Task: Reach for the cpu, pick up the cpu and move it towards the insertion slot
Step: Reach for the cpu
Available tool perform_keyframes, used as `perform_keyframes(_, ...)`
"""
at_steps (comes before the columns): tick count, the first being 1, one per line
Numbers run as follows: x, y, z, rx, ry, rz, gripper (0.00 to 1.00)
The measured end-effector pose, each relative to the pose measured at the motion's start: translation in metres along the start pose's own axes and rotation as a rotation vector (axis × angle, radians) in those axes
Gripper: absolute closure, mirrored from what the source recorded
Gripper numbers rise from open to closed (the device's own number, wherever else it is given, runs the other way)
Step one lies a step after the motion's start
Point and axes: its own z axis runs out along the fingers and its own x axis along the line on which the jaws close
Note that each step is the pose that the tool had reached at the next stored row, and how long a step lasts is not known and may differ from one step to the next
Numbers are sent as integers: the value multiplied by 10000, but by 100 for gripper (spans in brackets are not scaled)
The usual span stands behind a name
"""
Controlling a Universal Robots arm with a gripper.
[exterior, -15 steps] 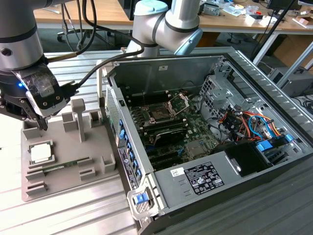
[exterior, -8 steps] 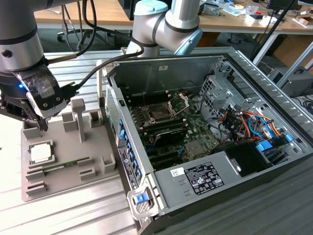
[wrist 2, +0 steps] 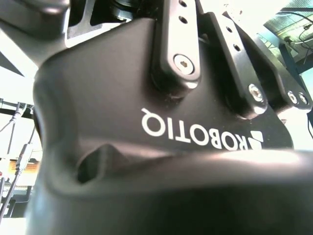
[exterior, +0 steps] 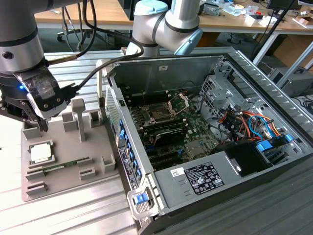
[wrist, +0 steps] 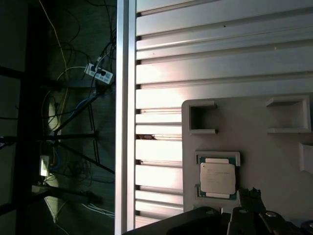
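Claw [exterior: 38,123] of mine is hanging near above the cpu [wrist: 217,177], which is lying flat in a recess of the grey holder [exterior: 73,169] on the worktop [exterior: 73,215]. It is fully shut, on nothing. The insertion slot [exterior: 160,113] is sitting well apart, inside the open computer case [exterior: 195,68].

wooden desks [exterior: 105,12] behind (cluttered) | ribbed metal tabletop [exterior: 68,215] | power strip [wrist: 99,73], cables [wrist: 73,68] on dark floor [wrist: 93,29]

Silver-grey arm [exterior: 182,19], pale-blue caps [exterior: 151,6] (black cable [exterior: 105,65]), black hand [exterior: 35,117].
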Motion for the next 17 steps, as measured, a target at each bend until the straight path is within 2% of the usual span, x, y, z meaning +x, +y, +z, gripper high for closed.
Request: perform_keyframes(17, 0, -2, 53, 0, 0, -1, 90)
